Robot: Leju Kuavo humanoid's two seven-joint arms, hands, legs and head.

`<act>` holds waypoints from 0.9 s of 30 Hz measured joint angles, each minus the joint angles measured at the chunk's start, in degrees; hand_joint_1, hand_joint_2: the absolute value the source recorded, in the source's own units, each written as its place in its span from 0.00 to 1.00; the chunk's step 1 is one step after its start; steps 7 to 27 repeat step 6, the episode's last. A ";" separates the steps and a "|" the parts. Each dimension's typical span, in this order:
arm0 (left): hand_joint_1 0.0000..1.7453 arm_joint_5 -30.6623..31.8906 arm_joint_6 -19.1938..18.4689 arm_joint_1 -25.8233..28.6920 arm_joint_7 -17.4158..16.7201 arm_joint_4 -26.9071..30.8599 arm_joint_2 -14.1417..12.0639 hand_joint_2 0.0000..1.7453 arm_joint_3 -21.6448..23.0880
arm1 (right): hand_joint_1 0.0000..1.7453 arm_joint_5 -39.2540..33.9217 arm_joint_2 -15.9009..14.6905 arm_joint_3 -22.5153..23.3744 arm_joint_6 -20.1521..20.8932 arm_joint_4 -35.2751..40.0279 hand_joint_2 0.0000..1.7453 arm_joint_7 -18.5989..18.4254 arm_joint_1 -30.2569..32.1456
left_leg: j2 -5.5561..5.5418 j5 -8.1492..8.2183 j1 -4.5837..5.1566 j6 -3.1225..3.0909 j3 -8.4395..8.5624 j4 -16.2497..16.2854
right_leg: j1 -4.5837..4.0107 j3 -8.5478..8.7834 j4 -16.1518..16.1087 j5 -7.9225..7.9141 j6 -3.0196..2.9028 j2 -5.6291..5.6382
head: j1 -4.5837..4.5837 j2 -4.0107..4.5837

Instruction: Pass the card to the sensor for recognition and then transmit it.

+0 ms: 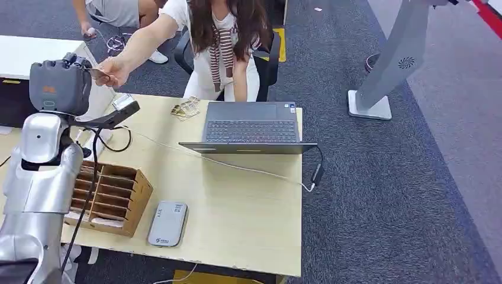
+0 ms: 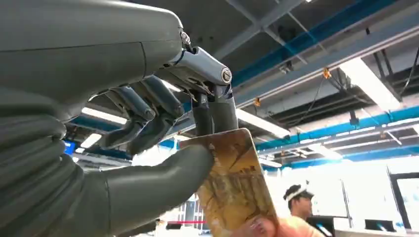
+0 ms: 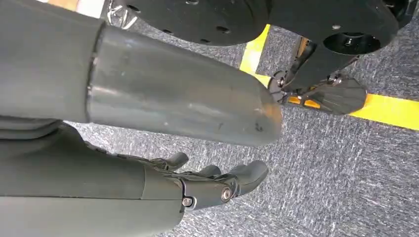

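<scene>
Left wrist view first: my left hand (image 2: 148, 163) has the card (image 2: 236, 185) pinched between thumb and fingers, and a person's thumb and fingers are already on the card's far end. Handover looks to be in progress, and I judge the sensor step done or skipped; can't confirm from these frames.

Risks as I see them:
- If I let go before the person has a firm hold, the card drops. I see their thumb and fingers gripping it.
- If I hold on too long while they pull, the card bends or slides out of the pinch at an angle.
- The arm is raised close to the person's hand (image 1: 111, 72); any jerk goes straight into it.
- A cable (image 1: 237, 167) runs across the table (image 1: 248, 236) under my arm's return path; a low retract could snag it or clip the card rack (image 1: 109, 198).

Right hand (image 3: 217, 182) hangs by my side over the carpet, fingers loosely curled in, holding nothing. No risk from it.

Counts, near to far in the head view:
- one wooden card rack at the table's near left
- one grey reader (image 1: 168, 223) near the front edge
- one laptop (image 1: 251, 127), open, mid-table
- one small stack of spare cards (image 1: 186, 109) by the far edge; can't count them individually
- one card in my hand
- one seated person gripping its far end; a second person partly visible behind at the frame's top edge
- one white floor stand (image 1: 391, 65) well off to the right
</scene>
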State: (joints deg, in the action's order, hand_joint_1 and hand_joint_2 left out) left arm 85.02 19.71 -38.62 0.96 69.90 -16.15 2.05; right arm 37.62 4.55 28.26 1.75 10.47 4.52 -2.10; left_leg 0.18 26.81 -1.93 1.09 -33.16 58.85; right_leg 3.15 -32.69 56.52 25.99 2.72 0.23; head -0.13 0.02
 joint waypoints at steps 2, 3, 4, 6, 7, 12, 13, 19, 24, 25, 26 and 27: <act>0.00 -0.02 -0.02 -0.43 -0.31 -1.09 0.17 1.00 0.20 | 0.00 -0.02 0.00 0.00 0.00 0.00 0.00 -0.09 0.01 | 0.01 0.00 0.00 0.00 -0.02 0.00 | 0.00 -0.02 0.00 0.00 0.00 0.01 | 0.02 0.00; 0.00 -0.18 0.00 -0.60 -0.39 -1.57 0.28 1.00 0.22 | 0.00 -0.04 0.00 0.00 0.00 0.00 0.00 -0.20 0.01 | 0.02 0.00 0.00 0.00 -0.03 0.00 | 0.00 -0.03 0.00 0.00 0.00 0.01 | 0.02 0.00; 0.00 -0.39 0.02 -0.65 -0.50 -1.83 0.33 1.00 0.22 | 0.00 -0.04 0.00 0.00 0.00 0.00 0.00 -0.28 0.01 | 0.02 0.00 0.00 0.00 -0.03 0.00 | 0.00 -0.02 0.00 0.00 0.00 0.01 | 0.04 0.00; 0.00 -1.24 0.35 -0.60 -0.63 -2.03 0.42 1.00 0.22 | 0.00 -0.04 0.00 0.00 -0.04 0.00 0.00 -0.37 0.04 | 0.02 0.00 0.00 0.00 -0.04 0.00 | 0.00 -0.03 0.00 0.00 0.00 0.01 | 0.04 0.00; 0.00 -1.24 0.35 -0.60 -0.63 -2.03 0.42 1.00 0.22 | 0.00 -0.04 0.00 0.00 -0.04 0.00 0.00 -0.37 0.04 | 0.02 0.00 0.00 0.00 -0.04 0.00 | 0.00 -0.03 0.00 0.00 0.00 0.01 | 0.04 0.00; 0.00 -1.24 0.35 -0.60 -0.63 -2.03 0.42 1.00 0.22 | 0.00 -0.04 0.00 0.00 -0.04 0.00 0.00 -0.37 0.04 | 0.02 0.00 0.00 0.00 -0.04 0.00 | 0.00 -0.03 0.00 0.00 0.00 0.01 | 0.04 0.00; 0.00 -1.24 0.35 -0.60 -0.63 -2.03 0.42 1.00 0.22 | 0.00 -0.04 0.00 0.00 -0.04 0.00 0.00 -0.37 0.04 | 0.02 0.00 0.00 0.00 -0.04 0.00 | 0.00 -0.03 0.00 0.00 0.00 0.01 | 0.04 0.00; 0.00 -1.24 0.35 -0.60 -0.63 -2.03 0.42 1.00 0.22 | 0.00 -0.04 0.00 0.00 -0.04 0.00 0.00 -0.37 0.04 | 0.02 0.00 0.00 0.00 -0.04 0.00 | 0.00 -0.03 0.00 0.00 0.00 0.01 | 0.04 0.00; 0.00 -1.24 0.35 -0.60 -0.63 -2.03 0.42 1.00 0.22 | 0.00 -0.04 0.00 0.00 -0.04 0.00 0.00 -0.37 0.04 | 0.02 0.00 0.00 0.00 -0.04 0.00 | 0.00 -0.03 0.00 0.00 0.00 0.01 | 0.04 0.00; 0.00 -1.24 0.35 -0.60 -0.63 -2.03 0.42 1.00 0.22 | 0.00 -0.04 0.00 0.00 -0.04 0.00 0.00 -0.37 0.04 | 0.02 0.00 0.00 0.00 -0.04 0.00 | 0.00 -0.03 0.00 0.00 0.00 0.01 | 0.04 0.00; 0.00 -1.24 0.35 -0.60 -0.63 -2.03 0.42 1.00 0.22 | 0.00 -0.04 0.00 0.00 -0.04 0.00 0.00 -0.37 0.04 | 0.02 0.00 0.00 0.00 -0.04 0.00 | 0.00 -0.03 0.00 0.00 0.00 0.01 | 0.04 0.00; 0.00 -1.24 0.35 -0.60 -0.63 -2.03 0.42 1.00 0.22 | 0.00 -0.04 0.00 0.00 -0.04 0.00 0.00 -0.37 0.04 | 0.02 0.00 0.00 0.00 -0.04 0.00 | 0.00 -0.03 0.00 0.00 0.00 0.01 | 0.04 0.00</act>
